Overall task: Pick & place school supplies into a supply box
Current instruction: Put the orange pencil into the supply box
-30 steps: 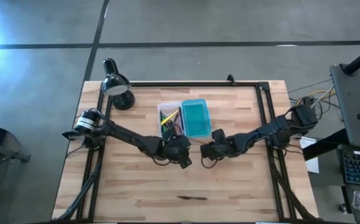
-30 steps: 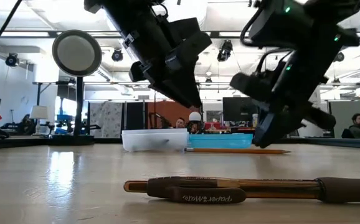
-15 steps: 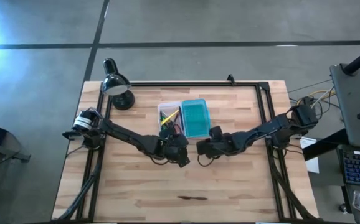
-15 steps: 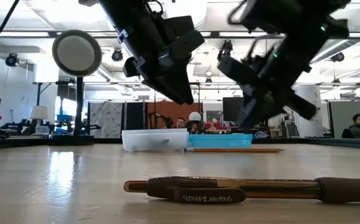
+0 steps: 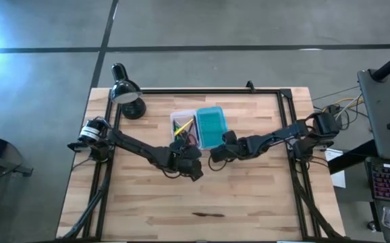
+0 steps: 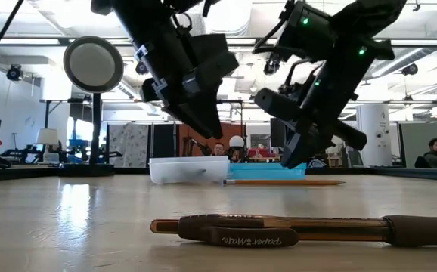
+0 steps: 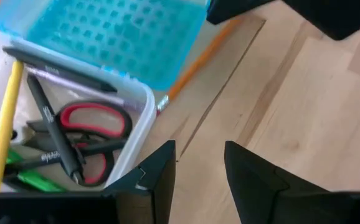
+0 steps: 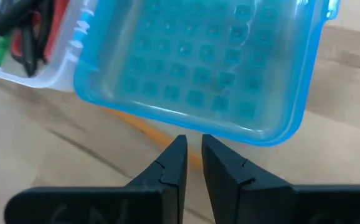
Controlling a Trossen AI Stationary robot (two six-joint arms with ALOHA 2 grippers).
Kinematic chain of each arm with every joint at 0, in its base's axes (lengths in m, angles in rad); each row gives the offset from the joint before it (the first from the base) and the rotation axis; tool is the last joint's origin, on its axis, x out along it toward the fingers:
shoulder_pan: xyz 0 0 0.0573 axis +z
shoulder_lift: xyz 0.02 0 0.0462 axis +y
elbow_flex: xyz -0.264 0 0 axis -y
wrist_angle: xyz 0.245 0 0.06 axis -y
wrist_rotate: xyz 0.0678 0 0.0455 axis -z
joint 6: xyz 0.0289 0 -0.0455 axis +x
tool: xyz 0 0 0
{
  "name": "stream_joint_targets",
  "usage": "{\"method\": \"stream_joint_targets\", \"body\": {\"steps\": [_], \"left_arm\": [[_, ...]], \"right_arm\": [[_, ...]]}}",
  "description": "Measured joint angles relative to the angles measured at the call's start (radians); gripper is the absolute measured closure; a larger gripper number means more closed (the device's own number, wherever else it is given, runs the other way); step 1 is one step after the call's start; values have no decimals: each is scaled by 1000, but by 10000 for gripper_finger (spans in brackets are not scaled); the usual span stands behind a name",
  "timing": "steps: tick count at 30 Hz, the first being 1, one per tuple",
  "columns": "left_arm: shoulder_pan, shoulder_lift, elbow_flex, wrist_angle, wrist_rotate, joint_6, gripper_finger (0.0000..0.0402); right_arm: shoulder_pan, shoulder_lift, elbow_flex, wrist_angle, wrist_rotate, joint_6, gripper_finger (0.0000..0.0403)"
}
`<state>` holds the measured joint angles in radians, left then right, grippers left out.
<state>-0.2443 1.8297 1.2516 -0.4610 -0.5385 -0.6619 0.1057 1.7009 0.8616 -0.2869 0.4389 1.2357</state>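
Observation:
The supply box sits at the table's middle, a clear tray [image 5: 183, 127] joined to a teal lid [image 5: 212, 127]. The tray [image 7: 74, 124] holds red-handled scissors [image 7: 96, 121], dark pens and a yellow pencil [image 7: 2, 124]. An orange pencil [image 7: 195, 62] lies flat on the table along the lid's near edge [image 8: 146, 127]. A dark brown pen [image 5: 208, 214] lies by the near edge [image 6: 279, 227]. My left gripper [image 5: 195, 165] hovers open just near of the tray's corner [image 7: 198, 168]. My right gripper [image 5: 215, 156] hangs above the orange pencil by the lid [image 8: 194, 155], fingers a narrow gap apart.
A black desk lamp [image 5: 127, 94] stands at the table's far left corner [image 6: 92, 66]. A black frame [image 5: 202, 90] runs along the far edge and both sides. Bare wood [image 5: 249, 196] lies between the arms and the near edge.
My right gripper has swung toward the table's left and a little toward the far edge, ending over the orange pencil at the lid's near edge. My left gripper has drifted slightly left. The pencil and the box have shifted slightly.

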Motion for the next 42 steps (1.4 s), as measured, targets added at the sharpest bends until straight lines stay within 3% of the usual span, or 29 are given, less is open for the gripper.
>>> {"method": "stream_joint_targets", "body": {"steps": [15, 33, 42], "left_arm": [[-2, -2, -15, -22, 3, -20, 280], [-3, -2, -15, -22, 2, -35, 280], [-3, -2, -15, -21, 2, -42, 280]], "right_arm": [[-132, 35, -1, 68, -66, -171, 360], [-61, 84, -4, 65, -46, -114, 360], [-13, 75, -3, 67, -96, -92, 360]]}}
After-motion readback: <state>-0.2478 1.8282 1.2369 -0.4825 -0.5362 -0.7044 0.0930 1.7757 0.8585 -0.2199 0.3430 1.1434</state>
